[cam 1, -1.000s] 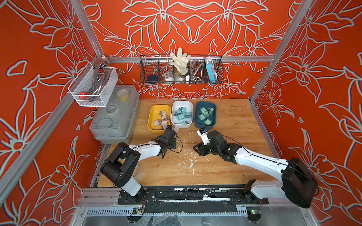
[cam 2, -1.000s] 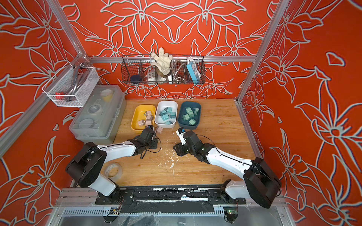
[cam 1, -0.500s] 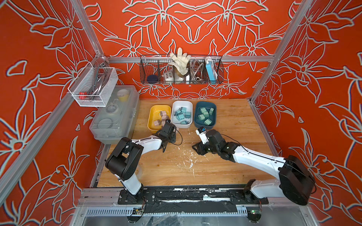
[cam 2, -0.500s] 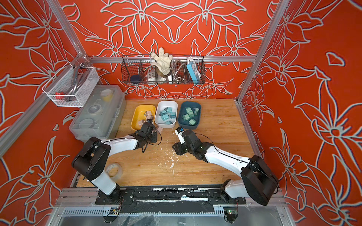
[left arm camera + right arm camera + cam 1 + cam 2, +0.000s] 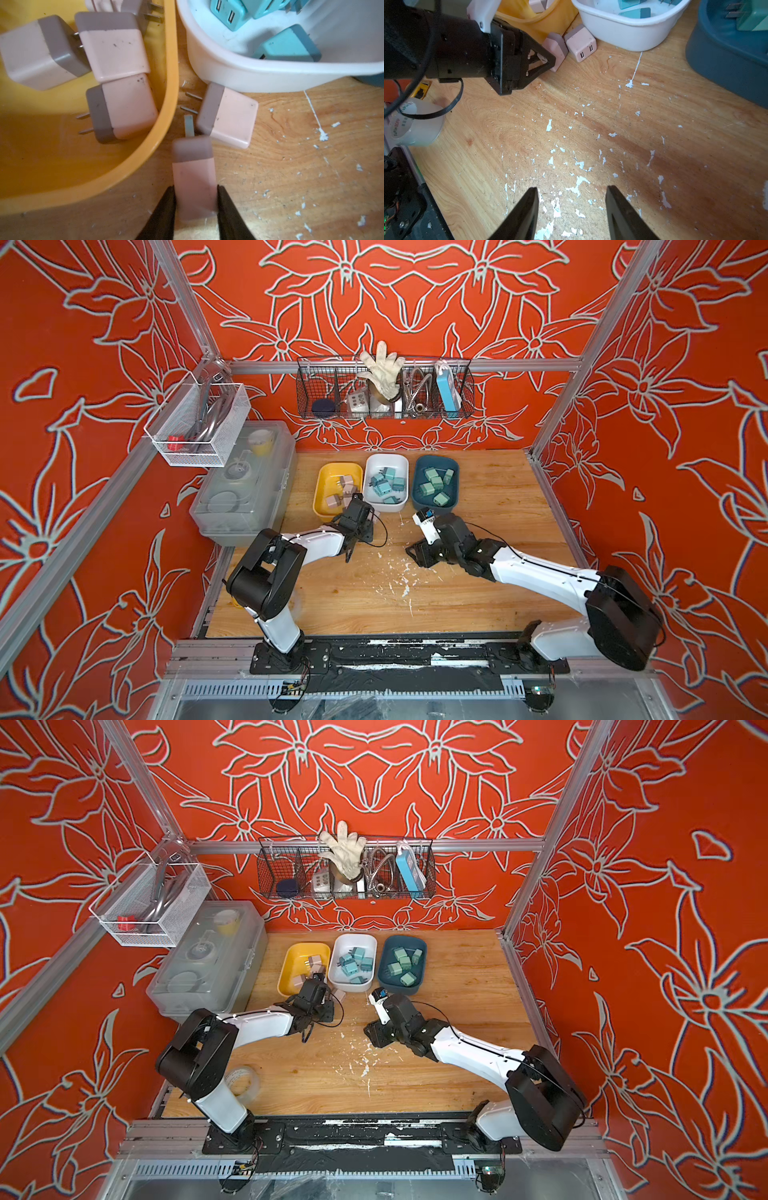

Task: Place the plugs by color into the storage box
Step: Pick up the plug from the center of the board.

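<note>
**Pink stage, pick-up.** My left gripper (image 5: 196, 188) is clamped on the flanks of a pink plug (image 5: 193, 166) just outside the yellow tray (image 5: 170, 62). Its prong points toward a second pink plug (image 5: 228, 116) lying by the white tray (image 5: 249, 74). My right gripper (image 5: 572, 189) hangs parted and empty over the table (image 5: 591, 124). Next move, likely: lift above the rim, carry over the yellow tray, release.

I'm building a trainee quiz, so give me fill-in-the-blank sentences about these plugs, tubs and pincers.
The left pincer is shut on a pale ___ cube-shaped plastic plug.
The light blue plastic plugs lie in the ___ plastic tub.
The right pincer is ___ and holds nothing.
Missing words: pink; white; open.
</note>
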Motion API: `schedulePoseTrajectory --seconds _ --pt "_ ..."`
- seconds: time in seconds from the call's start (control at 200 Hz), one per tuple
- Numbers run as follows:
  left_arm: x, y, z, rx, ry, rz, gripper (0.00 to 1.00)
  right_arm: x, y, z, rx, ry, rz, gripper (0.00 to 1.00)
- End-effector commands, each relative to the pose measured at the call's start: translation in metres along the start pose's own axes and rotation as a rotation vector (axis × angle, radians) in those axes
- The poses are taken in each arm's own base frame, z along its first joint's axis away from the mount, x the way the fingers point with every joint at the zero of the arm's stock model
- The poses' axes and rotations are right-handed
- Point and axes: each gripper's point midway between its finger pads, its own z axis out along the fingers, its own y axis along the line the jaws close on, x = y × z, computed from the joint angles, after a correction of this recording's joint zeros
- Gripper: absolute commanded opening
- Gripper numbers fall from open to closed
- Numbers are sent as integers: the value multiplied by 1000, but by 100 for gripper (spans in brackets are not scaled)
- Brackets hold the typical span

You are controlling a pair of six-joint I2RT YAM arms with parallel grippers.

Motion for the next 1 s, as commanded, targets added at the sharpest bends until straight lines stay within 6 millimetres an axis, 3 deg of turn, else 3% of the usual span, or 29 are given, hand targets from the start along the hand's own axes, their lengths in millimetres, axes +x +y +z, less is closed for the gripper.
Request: schedulePoseTrajectory --seconds 0.0,0.39,0.996 --pt "-6 0 -2 6 -10 8 33 -7 1 1 15 -6 -20 57" --pt "-3 -8 -13 67 -11 -4 29 -8 3 0 5 -7 -8 57" --pt "3 -15 -60 144 -63 -26 25 -5 7 -6 -19 -23 19 57"
